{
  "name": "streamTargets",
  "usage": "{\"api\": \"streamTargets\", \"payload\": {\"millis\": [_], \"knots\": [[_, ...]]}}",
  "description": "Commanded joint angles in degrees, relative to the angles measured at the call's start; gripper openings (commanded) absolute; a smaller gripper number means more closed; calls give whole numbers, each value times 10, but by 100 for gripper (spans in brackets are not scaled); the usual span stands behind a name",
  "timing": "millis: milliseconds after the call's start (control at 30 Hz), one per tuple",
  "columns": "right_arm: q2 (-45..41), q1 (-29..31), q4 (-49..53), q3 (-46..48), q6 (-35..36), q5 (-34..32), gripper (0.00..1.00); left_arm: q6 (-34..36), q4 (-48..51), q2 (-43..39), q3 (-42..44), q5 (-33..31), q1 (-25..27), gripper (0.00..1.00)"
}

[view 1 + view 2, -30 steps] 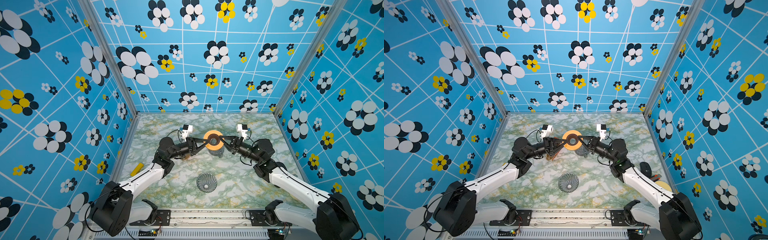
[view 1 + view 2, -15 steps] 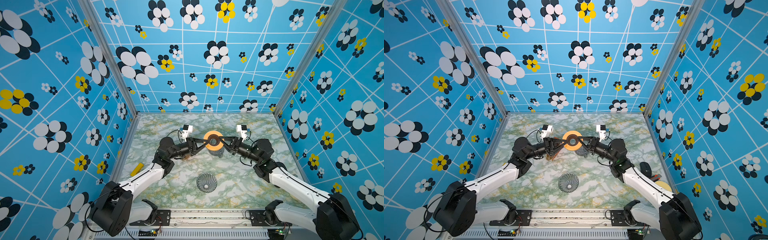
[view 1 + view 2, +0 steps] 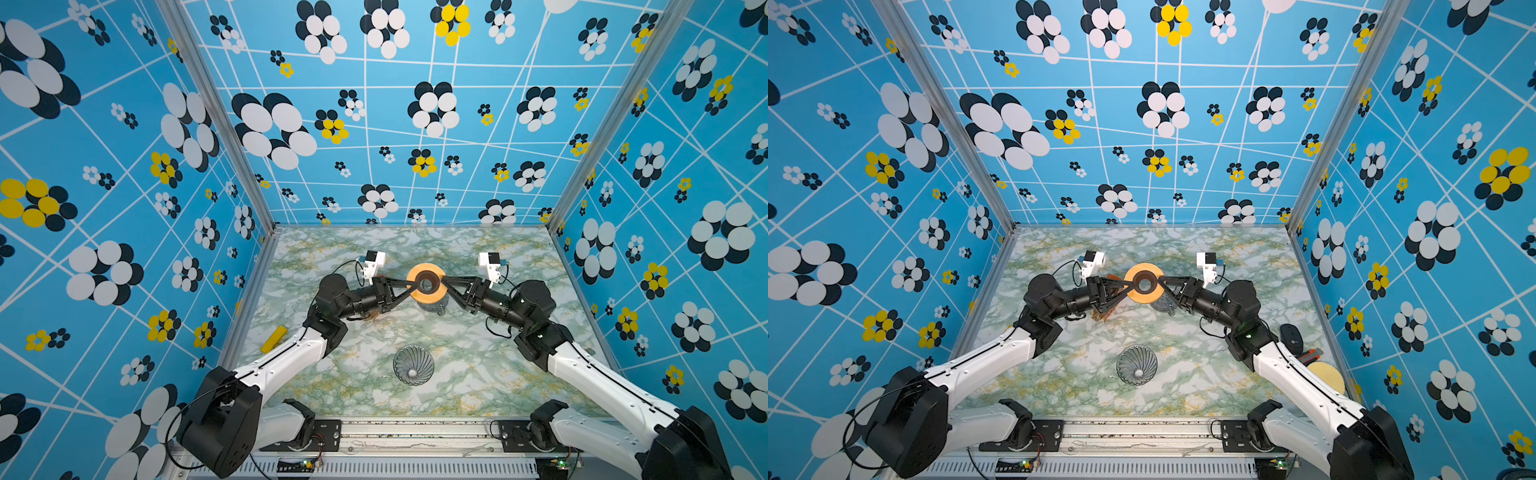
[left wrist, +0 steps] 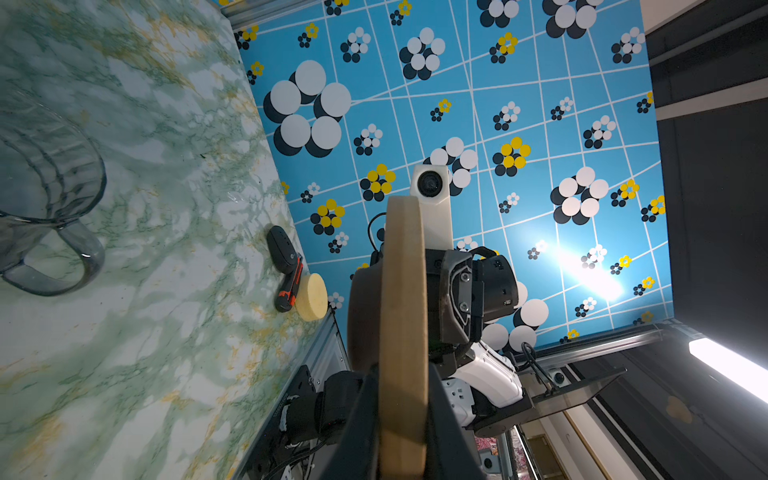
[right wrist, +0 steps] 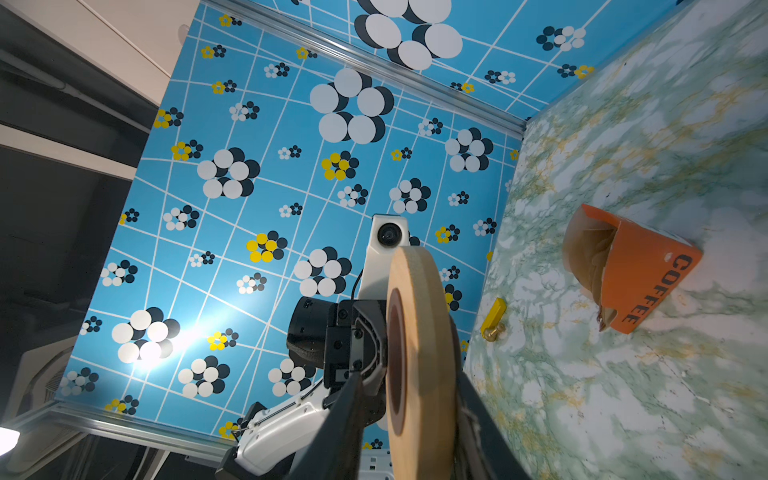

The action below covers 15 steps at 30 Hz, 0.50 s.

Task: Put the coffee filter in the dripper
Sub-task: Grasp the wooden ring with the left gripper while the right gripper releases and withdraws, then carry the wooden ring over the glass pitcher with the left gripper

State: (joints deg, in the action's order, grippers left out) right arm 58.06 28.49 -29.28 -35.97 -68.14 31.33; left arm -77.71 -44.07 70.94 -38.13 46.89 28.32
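Note:
The dripper (image 3: pixel 413 365) (image 3: pixel 1136 365), a clear ribbed glass cone, sits on the marble table (image 3: pixel 478 374) near the front, apart from both grippers. No single coffee filter shows. A round wooden ring (image 3: pixel 426 284) (image 3: pixel 1144 284) hangs in the air above the glass jug (image 3: pixel 433 308) (image 4: pixel 50 199). My left gripper (image 3: pixel 411 285) (image 4: pixel 401 395) is shut on the ring's edge (image 4: pixel 403 316). My right gripper (image 3: pixel 444 282) (image 5: pixel 409 386) straddles the ring (image 5: pixel 419 353) from the opposite side and stands open, with a gap at one finger.
An orange-tagged packet of brown filters (image 5: pixel 623 266) (image 3: pixel 1106 309) lies under the left arm. A yellow block (image 3: pixel 274 338) (image 5: pixel 494 316) lies at the left edge. A black device (image 3: pixel 1291 338), an orange-black tool (image 4: pixel 289 286) and a yellow disc (image 3: pixel 1327 378) lie at the right edge.
The right gripper's jaws have spread apart and loosened off the wooden ring. The left gripper, the ring and the left arm stay where they were.

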Motion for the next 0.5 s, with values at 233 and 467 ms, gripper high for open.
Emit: {"api": "streamTargets", "payload": {"millis": [233, 467], "knots": [[-134, 4, 289, -11, 179, -92, 52, 40, 26, 3, -29, -9, 5, 11], [-184, 4, 413, -29, 264, -120, 75, 35, -1, 69, -62, -13, 15, 11]]}}
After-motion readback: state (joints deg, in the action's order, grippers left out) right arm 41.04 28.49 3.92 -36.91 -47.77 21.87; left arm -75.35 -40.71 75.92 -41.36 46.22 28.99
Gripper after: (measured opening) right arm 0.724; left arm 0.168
